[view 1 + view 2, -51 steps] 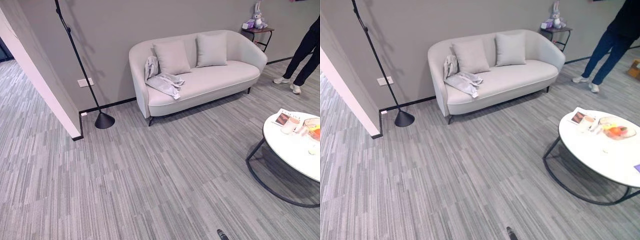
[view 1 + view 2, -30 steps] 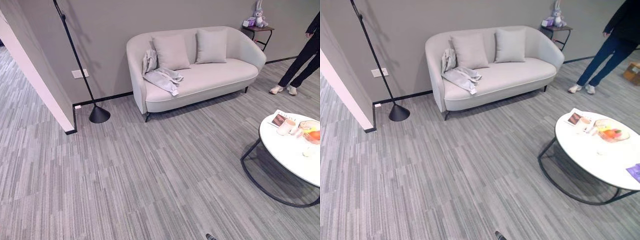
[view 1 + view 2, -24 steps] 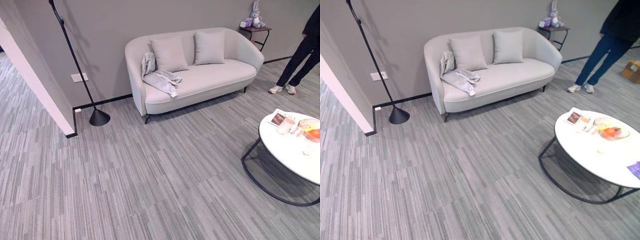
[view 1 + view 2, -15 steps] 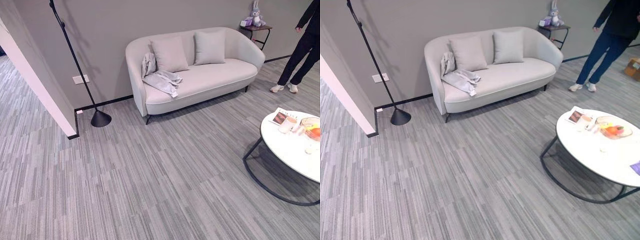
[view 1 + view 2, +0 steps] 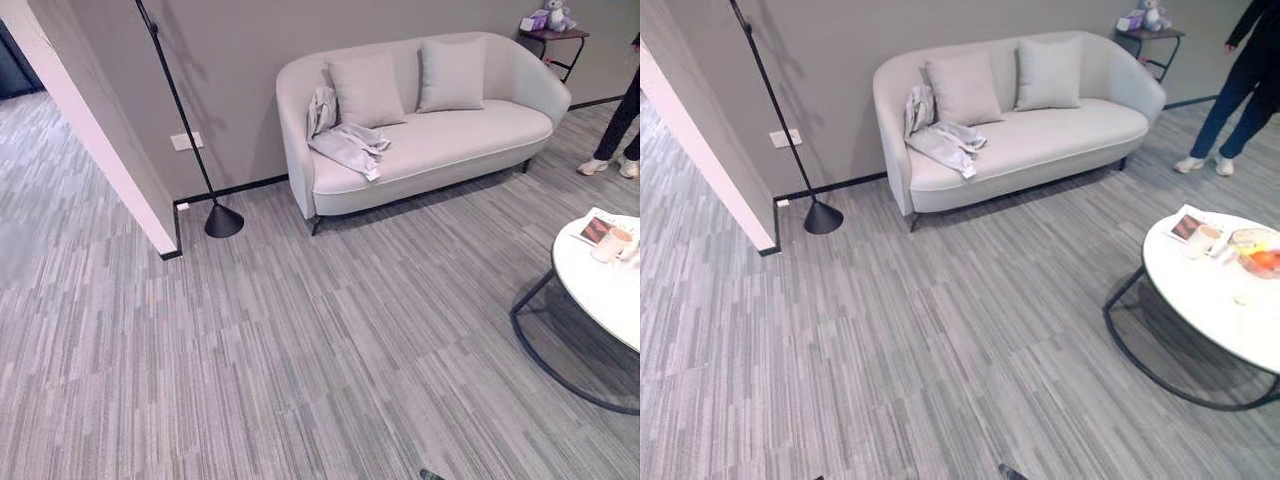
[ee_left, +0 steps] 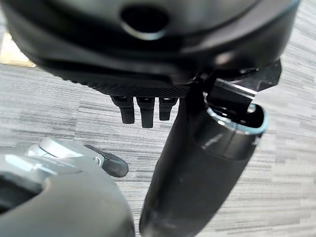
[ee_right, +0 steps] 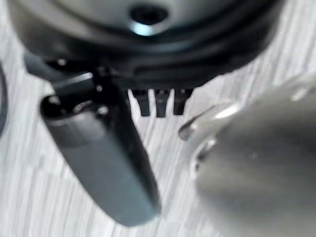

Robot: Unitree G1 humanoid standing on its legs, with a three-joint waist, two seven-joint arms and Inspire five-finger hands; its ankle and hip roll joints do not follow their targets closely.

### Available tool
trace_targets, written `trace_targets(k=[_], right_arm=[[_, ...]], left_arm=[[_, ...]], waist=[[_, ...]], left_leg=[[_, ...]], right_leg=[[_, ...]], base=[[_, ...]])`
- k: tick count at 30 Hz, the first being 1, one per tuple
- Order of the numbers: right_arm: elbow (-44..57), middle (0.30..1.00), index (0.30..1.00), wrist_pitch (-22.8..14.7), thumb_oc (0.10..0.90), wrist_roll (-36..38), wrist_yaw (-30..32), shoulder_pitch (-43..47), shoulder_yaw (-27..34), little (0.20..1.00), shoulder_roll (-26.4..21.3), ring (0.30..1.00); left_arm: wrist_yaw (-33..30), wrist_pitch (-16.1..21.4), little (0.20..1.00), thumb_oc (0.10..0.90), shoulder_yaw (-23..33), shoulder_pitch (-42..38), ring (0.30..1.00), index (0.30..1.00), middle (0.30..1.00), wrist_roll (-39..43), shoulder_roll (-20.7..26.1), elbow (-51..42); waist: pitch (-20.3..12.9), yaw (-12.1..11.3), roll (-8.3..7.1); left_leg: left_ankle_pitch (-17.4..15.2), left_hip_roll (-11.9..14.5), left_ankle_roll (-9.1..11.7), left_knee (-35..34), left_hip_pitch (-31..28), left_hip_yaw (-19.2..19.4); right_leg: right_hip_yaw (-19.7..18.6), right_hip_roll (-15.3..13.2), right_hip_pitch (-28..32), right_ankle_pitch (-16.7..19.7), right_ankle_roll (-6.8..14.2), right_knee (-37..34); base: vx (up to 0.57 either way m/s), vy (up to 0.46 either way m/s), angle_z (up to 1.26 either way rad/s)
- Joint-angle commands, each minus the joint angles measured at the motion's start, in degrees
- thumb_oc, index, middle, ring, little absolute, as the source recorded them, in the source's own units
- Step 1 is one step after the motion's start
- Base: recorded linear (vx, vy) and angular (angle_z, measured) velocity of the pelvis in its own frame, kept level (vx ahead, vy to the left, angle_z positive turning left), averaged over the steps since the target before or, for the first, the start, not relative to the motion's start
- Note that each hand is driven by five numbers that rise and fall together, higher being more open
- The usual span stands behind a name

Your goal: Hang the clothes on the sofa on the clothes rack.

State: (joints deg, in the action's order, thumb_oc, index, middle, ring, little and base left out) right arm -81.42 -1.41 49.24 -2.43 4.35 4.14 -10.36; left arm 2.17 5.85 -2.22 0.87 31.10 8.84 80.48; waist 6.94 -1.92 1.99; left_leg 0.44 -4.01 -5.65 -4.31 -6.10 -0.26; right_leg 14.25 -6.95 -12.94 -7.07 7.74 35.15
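Note:
A crumpled light-grey garment (image 5: 347, 143) lies on the left end of the pale sofa (image 5: 460, 145), draped partly over the armrest beside two grey cushions (image 5: 962, 88). The sofa stands against the grey wall, across a stretch of striped grey floor from me. In the left wrist view my left hand (image 6: 148, 54) hangs over the floor with its fingers (image 6: 146, 111) straight and holding nothing. My right hand (image 7: 153, 59) shows likewise in the right wrist view, its fingers (image 7: 161, 102) relaxed and empty.
A black slanted pole on a cone base (image 5: 223, 220) stands left of the sofa, by a white wall corner (image 5: 110, 160). A round white table (image 5: 1220, 310) with a cup and a fruit bowl is at the right. A person's legs (image 5: 1230, 105) and a side table (image 5: 553, 36) are far right.
The whole picture has shifted to the right, so the camera has turned left. The garment and sofa lie as before. The person at the far right has shifted a little.

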Motion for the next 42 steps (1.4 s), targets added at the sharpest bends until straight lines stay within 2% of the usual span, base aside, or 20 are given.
trace_targets(k=[1, 5, 7, 9, 11, 13, 17, 21, 22, 23, 24, 26, 28, 31, 32, 34, 35, 38, 41, 42], right_arm=[[0.23, 0.900, 0.900, -1.53, 0.800, -0.21, -0.84, -1.20, 1.66, 0.900, 0.65, 0.900], [-0.08, 0.900, 0.900, -1.17, 0.800, -1.28, -0.40, -0.95, 1.68, 0.900, 0.55, 0.900], [-0.43, 0.900, 0.900, -0.35, 0.800, -2.43, -1.17, -1.61, 2.24, 0.900, 0.87, 0.900], [-0.80, 0.900, 0.900, -0.22, 0.800, -2.57, -1.40, -2.54, 2.86, 0.900, 0.90, 0.900], [-2.23, 0.900, 0.900, -0.40, 0.800, -3.09, -1.39, -2.60, 3.35, 0.900, 0.41, 0.900], [-2.72, 0.900, 0.900, -0.55, 0.800, -2.87, -1.11, -2.24, 3.20, 0.900, -0.33, 0.900], [-1.68, 0.900, 0.900, -2.12, 0.800, -3.90, -0.76, -1.14, 0.23, 0.900, -1.01, 0.900], [-1.38, 0.900, 0.900, -3.28, 0.800, -5.66, -0.04, 0.06, -2.71, 0.900, -1.37, 0.900], [-0.39, 0.900, 0.900, -3.63, 0.800, -7.87, 0.42, 0.85, -4.96, 0.900, -1.85, 0.900], [-0.40, 0.900, 0.900, -3.63, 0.800, -7.87, 0.42, 0.89, -4.95, 0.900, -1.81, 0.900], [0.90, 0.900, 0.900, -3.63, 0.800, -10.96, 0.30, 2.20, -8.03, 0.900, -2.65, 0.900], [3.57, 0.900, 0.900, -3.42, 0.800, -14.45, -0.14, 2.97, -11.36, 0.900, -2.98, 0.900], [6.72, 0.900, 0.900, -4.01, 0.800, -17.16, -0.07, 3.06, -13.78, 0.900, -2.82, 0.900], [11.30, 0.900, 0.900, -4.50, 0.800, -22.45, 0.77, 3.72, -17.46, 0.900, -2.21, 0.900], [11.30, 0.900, 0.900, -4.51, 0.800, -22.45, 0.77, 3.70, -17.47, 0.900, -2.20, 0.900], [16.34, 0.900, 0.900, -4.84, 0.800, -29.22, 2.31, 6.16, -22.09, 0.900, -1.62, 0.900], [16.35, 0.900, 0.900, -4.83, 0.800, -29.23, 2.32, 6.16, -22.09, 0.900, -1.62, 0.900], [20.28, 0.900, 0.900, -4.10, 0.800, -33.84, 2.42, 8.64, -26.39, 0.900, -0.72, 0.900], [25.16, 0.900, 0.900, -3.89, 0.800, -39.07, 1.78, 8.85, -31.04, 0.900, 0.93, 0.900], [26.35, 0.900, 0.900, -4.00, 0.800, -40.01, 1.62, 8.58, -31.81, 0.900, 1.28, 0.900]], left_arm=[[0.26, 1.49, 0.900, 0.800, 0.23, -0.15, 0.900, 0.900, 0.900, -3.50, 0.08, 3.71], [-0.21, 2.01, 0.900, 0.800, -0.30, -1.64, 0.900, 0.900, 0.900, -4.93, 0.75, 3.50], [-0.06, 2.22, 0.900, 0.800, -0.62, -2.16, 0.900, 0.900, 0.900, -5.62, 1.04, 3.45], [0.08, 2.33, 0.900, 0.800, -0.57, -2.25, 0.900, 0.900, 0.900, -6.26, 1.23, 3.70], [-0.05, 2.49, 0.900, 0.800, -0.70, -1.92, 0.900, 0.900, 0.900, -6.69, 1.42, 3.77], [-0.24, 2.62, 0.900, 0.800, -1.44, -2.19, 0.900, 0.900, 0.900, -6.43, 0.99, 3.59], [-1.14, 3.21, 0.900, 0.800, -2.15, -2.78, 0.900, 0.900, 0.900, -4.98, 0.19, 2.76], [-1.70, 3.14, 0.900, 0.800, -2.20, -2.99, 0.900, 0.900, 0.900, -5.08, 0.14, 2.21], [-1.79, 3.05, 0.900, 0.800, -2.17, -3.44, 0.900, 0.900, 0.900, -4.63, 0.28, 0.80], [-1.79, 3.04, 0.900, 0.800, -2.16, -3.48, 0.900, 0.900, 0.900, -4.63, 0.32, 0.80], [-2.03, 3.12, 0.900, 0.800, -2.04, -3.78, 0.900, 0.900, 0.900, -4.43, 0.55, 0.34], [-2.24, 3.42, 0.900, 0.800, -1.77, -4.21, 0.900, 0.900, 0.900, -3.98, 1.08, 0.00], [-2.38, 3.52, 0.900, 0.800, -0.92, -4.00, 0.900, 0.900, 0.900, -3.69, 1.72, 0.46], [-2.28, 3.09, 0.900, 0.800, 0.57, -2.67, 0.900, 0.900, 0.900, -3.71, 2.24, 1.11], [-2.28, 3.09, 0.900, 0.800, 0.57, -2.65, 0.900, 0.900, 0.900, -3.71, 2.24, 1.10], [-2.31, 2.75, 0.900, 0.800, 2.85, -1.09, 0.900, 0.900, 0.900, -3.20, 2.90, 2.18], [-2.31, 2.75, 0.900, 0.800, 2.85, -1.10, 0.900, 0.900, 0.900, -3.20, 2.89, 2.19], [-2.14, 2.07, 0.900, 0.800, 5.23, 0.26, 0.900, 0.900, 0.900, -2.26, 3.63, 2.80], [-2.89, 1.71, 0.900, 0.800, 7.88, 1.08, 0.900, 0.900, 0.900, -2.19, 5.62, 3.39], [-3.56, 2.27, 0.900, 0.800, 7.16, 1.03, 0.900, 0.900, 0.900, -3.58, 5.84, 2.17]], waist=[[-2.80, -0.56, -0.08], [-3.33, -0.74, -0.88], [-3.28, 0.10, -1.16], [-3.81, 0.50, -2.42], [-5.24, 1.40, -3.19], [-5.83, 1.84, -1.91], [-6.14, 1.38, 0.42], [-6.12, -0.14, -1.04], [-4.53, -1.53, -2.57], [-4.65, -1.37, -2.84], [-3.20, -2.67, -3.95], [-2.31, -4.21, -5.02], [-2.17, -4.63, -5.46], [-2.47, -6.23, -4.56], [-2.31, -6.29, -4.56], [-1.75, -9.30, -4.42], [-1.83, -9.34, -4.39], [-1.72, -11.34, -5.94], [-2.80, -12.18, -10.20], [-3.82, -12.53, -11.88]], left_leg=[[-5.29, 0.68, 3.12, -0.30, -1.13, -2.92], [-8.13, 1.63, 5.09, -0.50, -2.81, -4.41], [-10.63, 3.38, 6.33, -0.58, -5.98, -4.85], [-12.41, 3.55, 7.00, -0.69, -8.08, -5.25], [-13.19, 7.08, 8.45, -0.69, -9.31, -6.02], [-12.45, 11.05, 9.87, -0.69, -9.62, -6.27], [-2.25, 16.86, 13.10, 7.08, -5.53, -7.77], [3.73, 18.06, 13.57, 16.60, -1.29, -6.46], [6.18, 19.94, 12.56, 24.19, 1.93, -2.87], [6.44, 19.62, 12.46, 24.08, 2.22, -3.01], [2.53, 18.51, 10.98, 26.38, 3.97, 0.37], [-3.49, 11.83, 9.54, 27.77, 10.37, -0.41], [-6.21, 7.16, 8.35, 22.42, 14.10, 0.97], [2.14, 3.12, 7.77, 10.70, 19.96, 3.13], [2.00, 3.12, 7.78, 10.75, 19.73, 3.18], [8.15, 1.78, 9.18, 2.28, 24.72, 5.90], [8.21, 1.84, 9.19, 2.28, 24.84, 5.92], [9.30, 1.97, 8.15, 0.77, 24.91, 7.03], [9.31, 1.69, 6.23, 3.05, 22.35, 8.23], [8.06, 1.14, 5.47, 2.81, 20.61, 9.49]], right_leg=[[3.86, -3.81, 4.11, 2.74, 1.22, -12.78], [1.13, -10.29, 3.90, 12.27, 2.44, -34.35], [0.26, -13.63, 2.57, 16.96, 4.28, -38.41], [1.41, -13.68, 3.60, 18.34, 5.04, -39.01], [2.05, -11.33, 3.54, 17.01, 4.46, -36.20], [2.36, -8.38, 2.05, 14.51, 3.28, -33.23], [4.54, -1.30, 4.08, 10.80, -0.43, -34.24], [6.13, 1.96, 9.20, 8.73, -3.25, -39.24], [6.20, 3.31, 12.43, 6.88, -4.74, -40.15], [6.32, 2.99, 12.21, 6.97, -4.70, -40.15], [5.32, 2.96, 13.71, 6.21, -4.97, -40.15], [4.06, 2.18, 14.20, 5.40, -4.63, -40.15], [3.82, 2.45, 14.51, 4.12, -4.48, -40.15], [2.56, 5.97, 15.67, 2.26, -4.96, -40.15], [2.49, 5.96, 15.89, 2.19, -4.96, -40.15], [0.21, 10.20, 19.46, -0.82, -6.08, -40.15], [0.18, 10.25, 19.32, -0.75, -6.09, -40.15], [-1.68, 12.51, 22.18, -1.73, -6.85, -40.15], [-3.86, 12.70, 25.06, -3.32, -6.53, -37.70], [-3.86, 11.55, 25.97, -3.07, -5.18, -36.02]], base=[[0.29, -0.194, 0.14], [0.30, -0.215, 0.13], [0.48, -0.269, -0.07], [0.52, -0.308, -0.03], [0.50, -0.366, 0.33], [0.32, -0.308, 0.48], [0.30, -0.321, -0.18], [0.25, -0.297, -0.12], [0.28, -0.359, 0.14], [0.33, -0.367, 0.08], [0.24, -0.175, 0.10], [0.26, -0.150, 0.12], [0.20, -0.051, 0.04], [0.20, -0.019, -0.02], [0.19, -0.021, -0.19], [0.34, -0.028, -0.51], [0.43, -0.034, -0.42], [0.33, -0.004, -0.22], [0.48, 0.106, -0.29], [0.60, 0.291, -0.37]])
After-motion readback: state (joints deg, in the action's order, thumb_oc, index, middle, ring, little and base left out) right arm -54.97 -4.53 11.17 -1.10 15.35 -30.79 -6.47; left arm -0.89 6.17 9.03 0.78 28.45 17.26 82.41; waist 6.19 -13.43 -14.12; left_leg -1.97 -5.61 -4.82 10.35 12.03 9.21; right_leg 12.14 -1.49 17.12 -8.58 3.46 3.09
